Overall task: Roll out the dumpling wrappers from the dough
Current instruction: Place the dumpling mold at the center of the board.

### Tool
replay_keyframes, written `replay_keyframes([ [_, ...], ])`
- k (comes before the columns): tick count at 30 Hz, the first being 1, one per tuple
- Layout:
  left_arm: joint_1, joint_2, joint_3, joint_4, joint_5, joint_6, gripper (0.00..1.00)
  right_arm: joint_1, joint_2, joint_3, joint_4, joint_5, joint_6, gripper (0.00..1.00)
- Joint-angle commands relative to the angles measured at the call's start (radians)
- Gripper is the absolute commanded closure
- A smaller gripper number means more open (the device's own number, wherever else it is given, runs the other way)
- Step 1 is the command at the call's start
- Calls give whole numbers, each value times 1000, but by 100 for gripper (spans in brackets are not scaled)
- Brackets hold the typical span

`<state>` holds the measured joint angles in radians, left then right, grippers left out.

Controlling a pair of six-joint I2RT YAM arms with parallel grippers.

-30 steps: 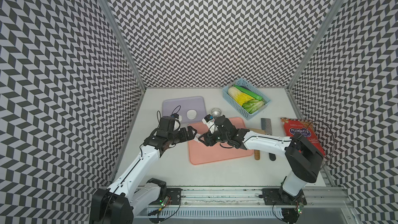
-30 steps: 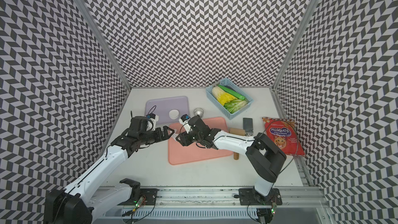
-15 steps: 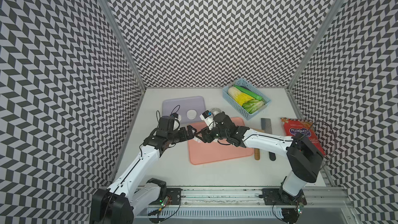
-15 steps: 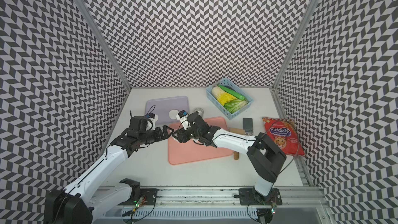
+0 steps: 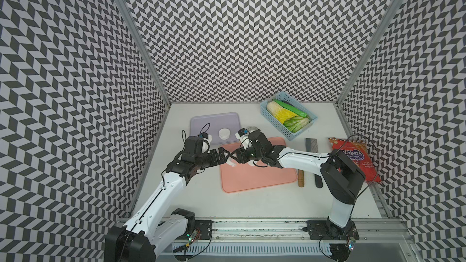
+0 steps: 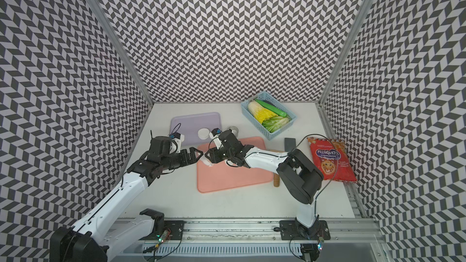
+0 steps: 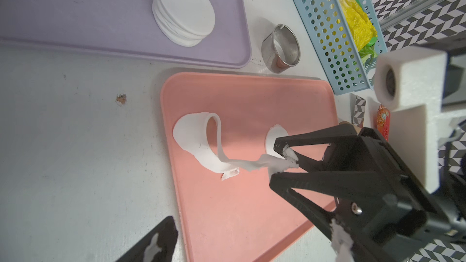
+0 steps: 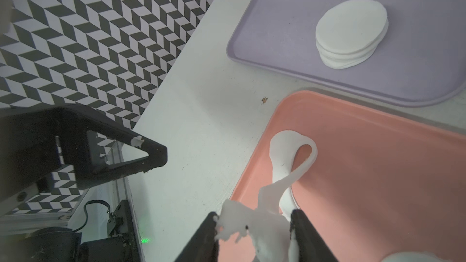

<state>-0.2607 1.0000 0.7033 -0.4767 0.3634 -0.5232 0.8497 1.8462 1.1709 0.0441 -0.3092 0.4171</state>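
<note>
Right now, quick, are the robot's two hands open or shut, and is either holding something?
left gripper: open, holding nothing.
right gripper: fingers shut on a stringy strip of the dough.

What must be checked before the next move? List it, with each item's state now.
1. Right gripper has the dough: ok, shut on its stringy end.
2. Dough lifted off the pink tray: not ok, its wide end lies on the tray.
3. Left gripper free to help: ok, open and empty, apart from the dough, with white bits stuck to its fingers.
4. Dumpling wrappers safe: ok, stacked on the purple tray, apart from the dough.
5. White disc on the pink tray free of the strand: cannot tell, the right gripper partly hides it.
</note>
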Motion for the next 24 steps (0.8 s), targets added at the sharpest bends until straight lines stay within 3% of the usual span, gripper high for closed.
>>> replay_keyframes([
  [1, 12, -9, 14, -23, -19, 20, 2, 8, -37, 34, -19, -21, -36, 43],
  [6, 27, -34, 12, -27, -47, 12, 2, 16, -56, 49, -22, -94, -51, 41],
  [12, 54, -28, 16, -25, -42, 16, 8, 70, -98, 22, -49, -30, -120, 38],
  [16, 58, 7, 27, -3, 9, 22, 5, 78, -98, 8, -65, 29, -172, 30],
  [17, 58, 24, 34, -6, 17, 25, 4, 78, -93, 12, -69, 50, -175, 13],
  [20, 58, 47, 42, -11, 30, 28, 5, 78, -61, 60, -118, 87, -182, 7],
  [24, 60, 28, 30, -7, 24, 21, 8, 79, -79, 64, -80, 91, -186, 7],
])
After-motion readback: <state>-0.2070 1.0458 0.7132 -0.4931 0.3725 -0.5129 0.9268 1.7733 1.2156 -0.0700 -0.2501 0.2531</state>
